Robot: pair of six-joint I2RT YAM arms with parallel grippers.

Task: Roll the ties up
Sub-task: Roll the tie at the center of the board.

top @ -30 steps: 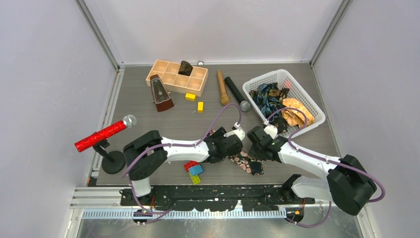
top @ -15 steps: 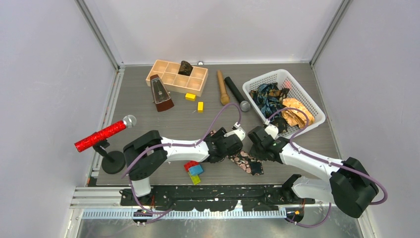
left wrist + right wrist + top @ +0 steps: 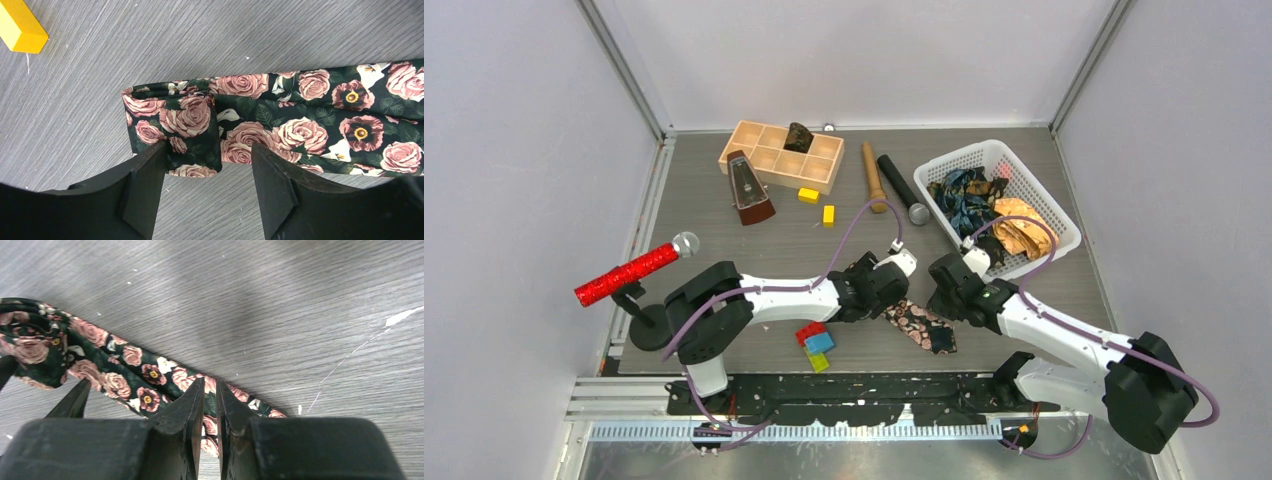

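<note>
Robotics lab test cell. The grey wood-grain table point(image 3: 784, 250) is enclosed by plain pale panels point(image 3: 524, 150) framed in aluminium profiles point(image 3: 624, 68). Arm bases are bolted to a perforated rail point(image 3: 824, 385) behind the jaws. Unrelated props are laid out beyond the jaws: metronome point(image 3: 749, 190), compartment tray point(image 3: 769, 150), mesh basket point(image 3: 1029, 180).

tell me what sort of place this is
Probably a robot lab test cell: two arms mounted at a grey table inside plain white panel walls on aluminium posts, with unrelated props: a metronome, a red microphone, a basket of ties.

Left fingers point(image 3: 272, 185) farther left over tie point(image 3: 310, 115)
</note>
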